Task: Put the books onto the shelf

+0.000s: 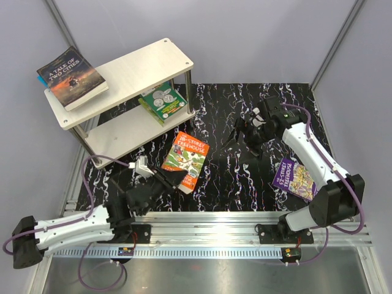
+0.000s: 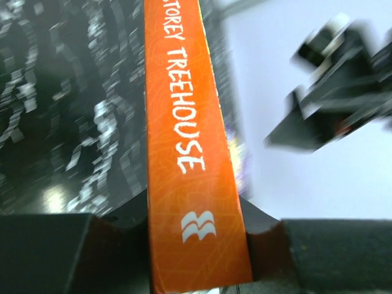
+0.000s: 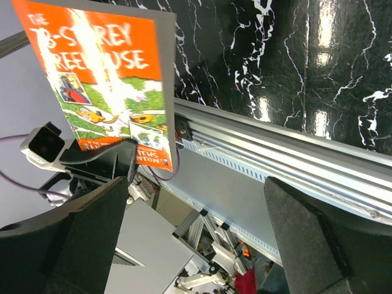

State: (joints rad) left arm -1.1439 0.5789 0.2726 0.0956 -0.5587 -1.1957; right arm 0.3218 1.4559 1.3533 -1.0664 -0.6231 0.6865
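Note:
An orange "Storey Treehouse" book is held tilted above the black marbled table, with my left gripper shut on its lower end. In the left wrist view its orange spine runs up from between the jaws of that gripper. My right gripper hangs open and empty over the middle of the table, apart from the book. Its wrist view shows the gripper spread wide and the orange book beyond. The shelf stands at the back left. "A Tale of Two Cities" lies on its top board, a green book on the lower one. A purple book lies flat at the right.
An aluminium rail runs along the table's near edge, carrying both arm bases. Grey walls close in the back and sides. The right arm shows blurred in the left wrist view. Purple cables loop beside the left arm.

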